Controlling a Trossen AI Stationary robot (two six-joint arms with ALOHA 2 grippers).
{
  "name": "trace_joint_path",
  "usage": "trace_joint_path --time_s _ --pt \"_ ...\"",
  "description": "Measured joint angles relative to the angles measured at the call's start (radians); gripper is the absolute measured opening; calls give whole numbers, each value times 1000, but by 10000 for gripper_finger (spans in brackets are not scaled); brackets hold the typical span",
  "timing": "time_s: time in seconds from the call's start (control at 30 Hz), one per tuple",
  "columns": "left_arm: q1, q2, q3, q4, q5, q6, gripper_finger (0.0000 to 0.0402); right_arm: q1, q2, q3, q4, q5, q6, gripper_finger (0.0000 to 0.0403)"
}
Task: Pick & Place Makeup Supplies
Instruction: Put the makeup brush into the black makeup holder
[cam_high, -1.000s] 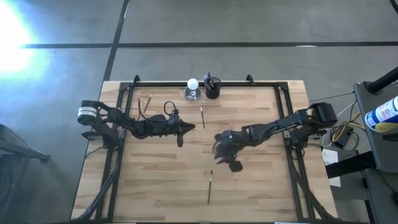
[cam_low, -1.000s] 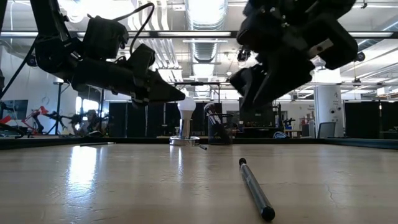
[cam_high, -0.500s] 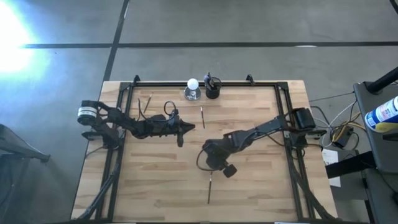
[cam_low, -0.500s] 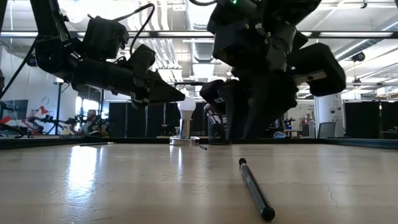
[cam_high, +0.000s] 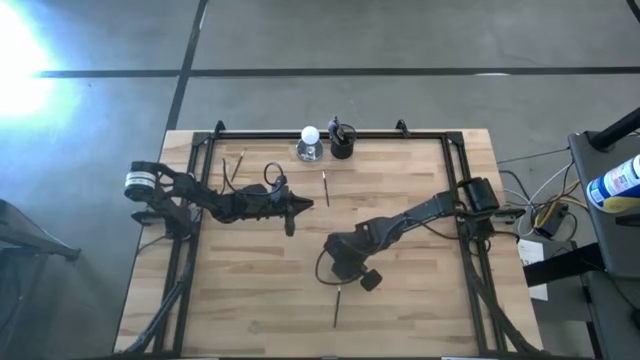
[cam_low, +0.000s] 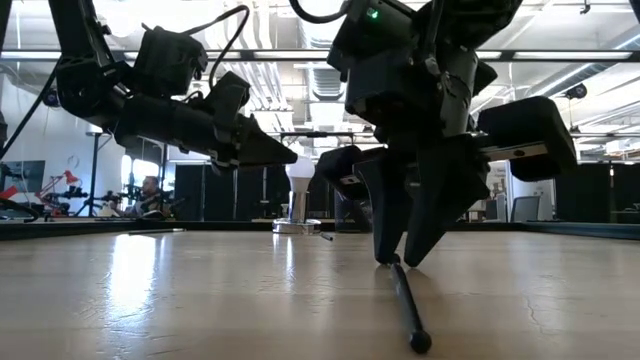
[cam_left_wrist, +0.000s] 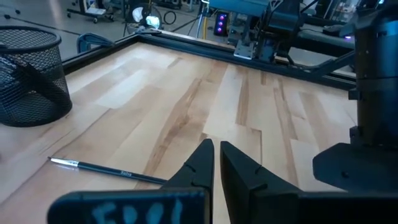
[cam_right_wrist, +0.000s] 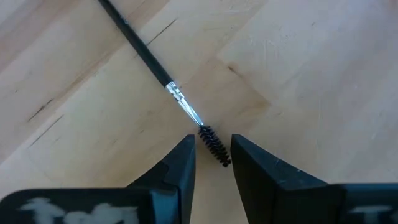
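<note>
A thin dark makeup brush (cam_high: 337, 308) lies flat on the wooden table, near its front middle. Its bristled spoolie end (cam_right_wrist: 216, 148) points toward the far edge. My right gripper (cam_right_wrist: 212, 140) points steeply down over that end. It is open, with one finger on each side of the bristles, and its tips are low at the table (cam_low: 397, 262). My left gripper (cam_high: 305, 203) hovers shut above the table's left middle and holds nothing (cam_left_wrist: 215, 163). Another brush (cam_high: 325, 187) lies just beyond it.
A white ball on a clear base (cam_high: 310, 141) and a black mesh cup (cam_high: 341, 142) stand at the far edge. One more brush lies at the far left, beside the left arm. A black rail (cam_high: 330, 134) frames the table.
My right gripper has moved toward the table's left and near edges and has come down. It has rolled and tipped steeper, and its fingers now stand over the far end of the brush. The brush has stayed where it was.
</note>
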Motion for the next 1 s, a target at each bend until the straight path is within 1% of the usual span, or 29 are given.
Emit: trace_joint_path --time_s 0.13,0.37,0.5,0.57,0.7,0.77,0.87,1.0 --pt "0 0 0 0 0 17 20 0 -3 -1 -2 2 1 83" --pt "0 0 0 0 0 26 20 0 -3 -3 -19 2 4 16" --pt "0 0 0 0 0 20 20 -1 -10 -3 -45 19 22 9" --pt "0 0 0 0 0 -7 20 -2 -21 -4 -68 25 30 9" --pt "0 0 2 -9 11 -99 20 -2 -49 -5 -131 123 27 8" --pt "0 0 3 -24 59 -143 20 -7 -70 -7 -156 181 24 8" --pt "0 0 2 -50 169 -218 20 -16 -107 -6 -176 271 24 8" --pt "-6 0 9 -99 285 -384 24 -29 -145 -5 -194 345 18 8"
